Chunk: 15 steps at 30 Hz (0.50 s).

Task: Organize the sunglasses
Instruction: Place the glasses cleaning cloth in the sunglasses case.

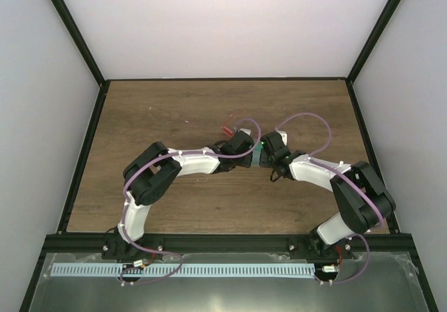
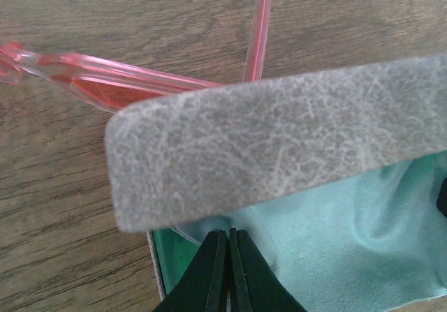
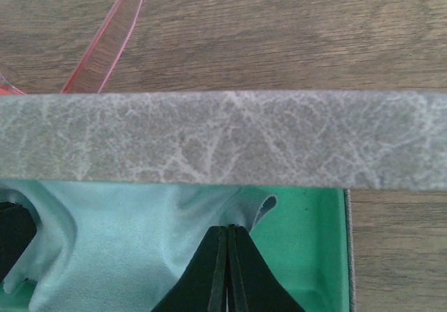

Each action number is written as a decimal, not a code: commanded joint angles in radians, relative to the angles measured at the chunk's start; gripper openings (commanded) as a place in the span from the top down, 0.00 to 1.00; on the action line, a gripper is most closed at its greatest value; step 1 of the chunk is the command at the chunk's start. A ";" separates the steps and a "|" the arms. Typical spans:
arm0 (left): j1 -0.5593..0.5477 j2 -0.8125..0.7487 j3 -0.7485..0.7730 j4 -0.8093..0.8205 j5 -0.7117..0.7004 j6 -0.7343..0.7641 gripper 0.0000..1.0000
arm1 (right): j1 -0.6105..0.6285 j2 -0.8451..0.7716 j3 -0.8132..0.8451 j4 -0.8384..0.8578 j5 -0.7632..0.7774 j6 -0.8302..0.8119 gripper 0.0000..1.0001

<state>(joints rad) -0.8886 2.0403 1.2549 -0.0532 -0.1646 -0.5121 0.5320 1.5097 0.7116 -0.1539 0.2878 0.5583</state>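
Left wrist view gives you the closest look: your left gripper [image 2: 228, 241] has its jaws pressed together, tips just under the near edge of the grey lid [image 2: 279, 144] of the case. The tips sit where the pale blue cloth [image 2: 349, 235] meets the green lining [image 2: 171, 253]. You cannot tell from here whether any cloth is caught between them.

Your right gripper [image 3: 228, 236] is closed as well, its tips against the cloth's curled edge inside the case. Whether it pinches the fabric is also unclear. In both wrist views the cloth lies crumpled over the lining, with bare green showing at the ends of the case.

The sunglasses [image 2: 112, 85] are not in the case. They lie on the table [image 1: 174, 102] just beyond the lid, on the side away from your arms. One end of the red frame pokes out past the lid's corner, and a slender arm angles away across the wood. The lid hides the rest of them.

From above, both of your arms reach inward and meet near the middle of the table, wrists side by side over the case. The red frame shows just past the left wrist.
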 commanded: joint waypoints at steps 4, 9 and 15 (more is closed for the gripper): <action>0.005 -0.003 0.021 -0.004 -0.006 0.014 0.96 | -0.019 -0.003 0.047 -0.030 0.031 0.009 0.99; 0.006 0.008 0.031 -0.014 -0.004 0.015 0.93 | -0.025 -0.003 0.046 -0.047 0.040 0.015 0.99; 0.005 0.010 0.042 -0.024 -0.003 0.017 0.89 | -0.035 -0.009 0.040 -0.053 0.041 0.017 0.99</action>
<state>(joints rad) -0.8879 2.0415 1.2694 -0.0689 -0.1638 -0.5110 0.5133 1.5097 0.7136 -0.1913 0.2996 0.5644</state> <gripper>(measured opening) 0.104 0.010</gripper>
